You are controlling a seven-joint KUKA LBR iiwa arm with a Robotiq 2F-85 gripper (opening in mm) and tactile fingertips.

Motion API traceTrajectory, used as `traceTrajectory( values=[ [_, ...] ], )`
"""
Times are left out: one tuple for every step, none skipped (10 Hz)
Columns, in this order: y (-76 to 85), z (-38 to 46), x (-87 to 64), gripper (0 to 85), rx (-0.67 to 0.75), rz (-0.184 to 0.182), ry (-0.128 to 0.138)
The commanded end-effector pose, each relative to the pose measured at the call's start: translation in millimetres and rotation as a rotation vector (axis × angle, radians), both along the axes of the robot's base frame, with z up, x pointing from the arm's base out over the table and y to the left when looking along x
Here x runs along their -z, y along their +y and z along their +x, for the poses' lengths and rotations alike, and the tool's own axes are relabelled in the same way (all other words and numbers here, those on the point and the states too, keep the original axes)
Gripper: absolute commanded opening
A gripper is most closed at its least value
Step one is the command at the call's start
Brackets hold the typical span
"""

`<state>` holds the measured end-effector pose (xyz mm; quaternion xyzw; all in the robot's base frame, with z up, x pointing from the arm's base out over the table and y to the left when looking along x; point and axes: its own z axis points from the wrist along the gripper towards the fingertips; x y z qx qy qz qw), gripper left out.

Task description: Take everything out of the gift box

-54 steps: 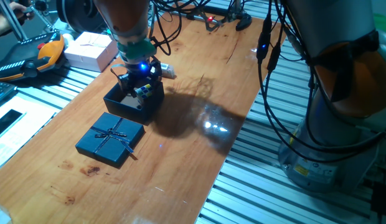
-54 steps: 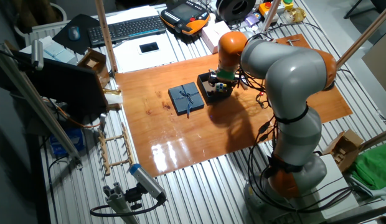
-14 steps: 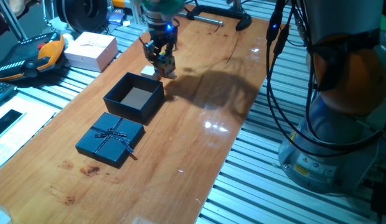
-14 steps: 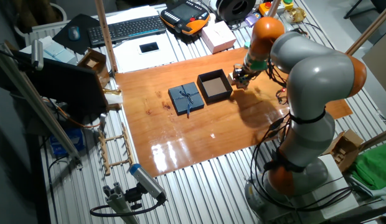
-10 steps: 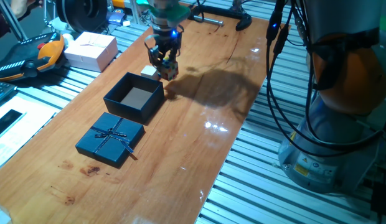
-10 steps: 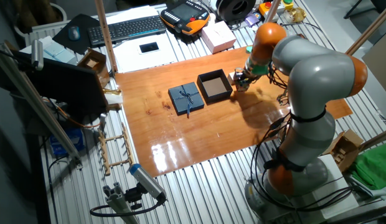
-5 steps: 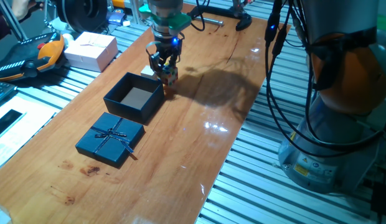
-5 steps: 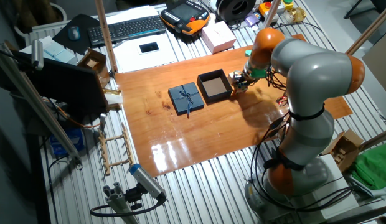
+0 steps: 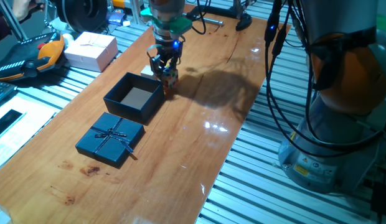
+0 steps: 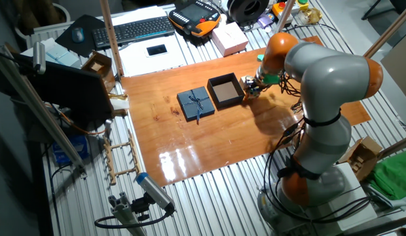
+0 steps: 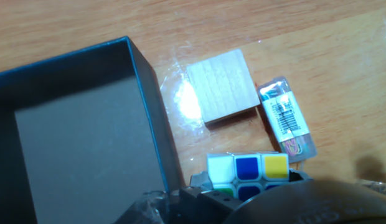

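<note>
Risk: our hand (image 9: 166, 73), clamped on the multicoloured puzzle cube (image 11: 249, 175), could release it against the dark navy box (image 9: 134, 98) wall, tipping it back inside.

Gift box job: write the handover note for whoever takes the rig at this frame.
Tool: shut on the puzzle cube, low over the table just beside the gift box.
Gift box: open, nothing in it; its lid lies on the table in front.
Wooden block: on the table outside the box.
Done: everything out of the box.
Left: release the cube, pull back.
</note>
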<state>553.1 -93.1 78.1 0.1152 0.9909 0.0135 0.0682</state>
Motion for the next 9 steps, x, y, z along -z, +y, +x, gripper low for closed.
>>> traceTrajectory(
  values=[
    [0.1, 0.2, 0.9, 27.7, 0.005, 0.002, -0.004],
    [0.3, 0.3, 2.1, 32.3, 0.010, 0.004, -0.009],
    [0.8, 0.7, 4.1, 37.3, 0.019, 0.009, -0.015],
    [1.1, 0.9, 5.5, 41.7, 0.022, 0.011, -0.019],
    [1.2, 1.1, 5.7, 47.7, 0.025, 0.010, -0.024],
    [1.1, 1.1, 5.5, 52.0, 0.026, 0.004, -0.029],
    [0.8, 1.2, 5.4, 56.3, 0.029, -0.003, -0.032],
    [0.3, 1.2, 5.3, 64.3, 0.035, -0.007, -0.036],
    [-0.3, 1.3, 5.5, 67.7, 0.035, -0.010, -0.038]
  ],
)
